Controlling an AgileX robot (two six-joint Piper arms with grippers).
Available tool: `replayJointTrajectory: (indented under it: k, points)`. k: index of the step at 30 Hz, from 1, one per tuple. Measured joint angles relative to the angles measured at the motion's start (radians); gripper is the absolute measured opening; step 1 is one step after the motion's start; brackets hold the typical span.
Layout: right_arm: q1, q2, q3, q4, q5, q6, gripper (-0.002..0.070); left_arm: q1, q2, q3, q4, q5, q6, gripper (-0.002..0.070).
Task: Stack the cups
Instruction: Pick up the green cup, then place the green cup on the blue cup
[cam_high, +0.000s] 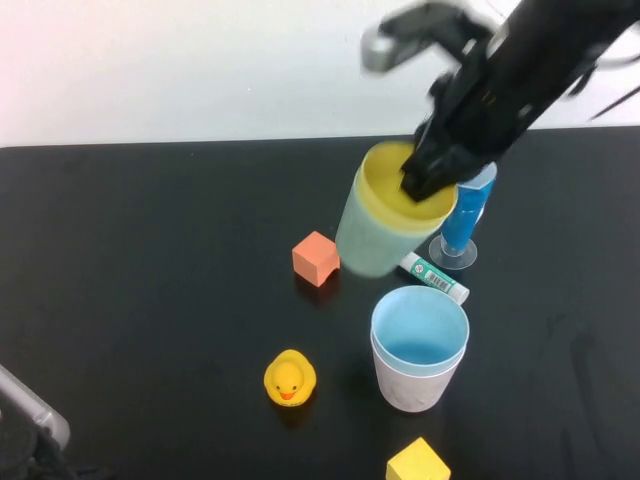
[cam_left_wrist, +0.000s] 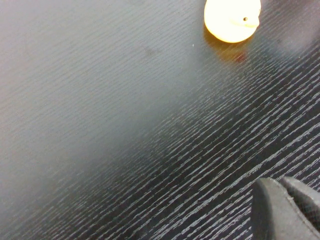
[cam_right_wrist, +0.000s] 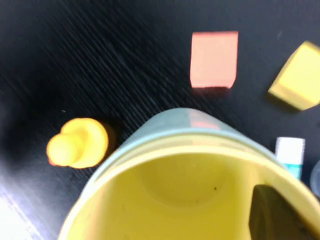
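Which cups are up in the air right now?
The yellow cup nested in the green cup; the right gripper pinches their rim and holds them tilted above the table. The blue cup sits in the pink cup, upright on the table.

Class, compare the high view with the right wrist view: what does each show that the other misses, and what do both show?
Only the high view: the blue cup nested in the pink cup, the blue stemmed glass, and the right gripper shut on the yellow cup's rim, lifting it tilted inside the green cup.
Only the right wrist view: the yellow cup's inner bottom.
Both: the duck, orange block and tube; each shows a different yellow block. The left gripper's shut fingers show only in the left wrist view.
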Motion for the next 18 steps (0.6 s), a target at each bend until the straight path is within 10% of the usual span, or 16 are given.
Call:
replayJointTrajectory:
  k: [18]
  points:
    - [0.02,-0.284,0.305,0.005,0.012,-0.09,0.0034,0.0,0.0,0.0,-0.015,0.0,-0.004,-0.0002]
